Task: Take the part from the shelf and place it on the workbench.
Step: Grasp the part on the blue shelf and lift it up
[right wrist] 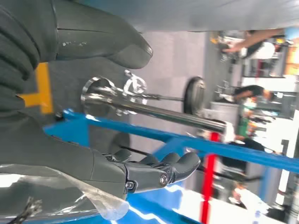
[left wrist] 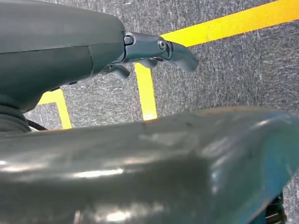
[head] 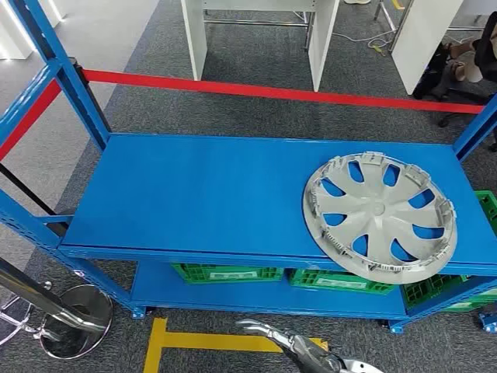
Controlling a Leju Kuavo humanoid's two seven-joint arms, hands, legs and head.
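The part is a silver wheel cover (head: 380,211) lying flat on the right end of the blue shelf's top board (head: 193,194), its rim slightly past the front edge. My right hand (head: 299,347) shows low in the head view, below and in front of the shelf, left of the wheel cover and apart from it. Its fingers (right wrist: 159,171) are stretched out and hold nothing. My left hand (left wrist: 70,51) hangs over grey carpet, its fingers (left wrist: 159,48) extended with nothing in them.
Green crates (head: 228,273) sit on the lower shelf board. A chrome stanchion base (head: 76,318) stands at the left front. Red barrier tape (head: 281,92) runs behind the shelf. Yellow floor lines (head: 193,340) lie in front. White furniture legs (head: 196,35) and a seated person (head: 469,58) are beyond.
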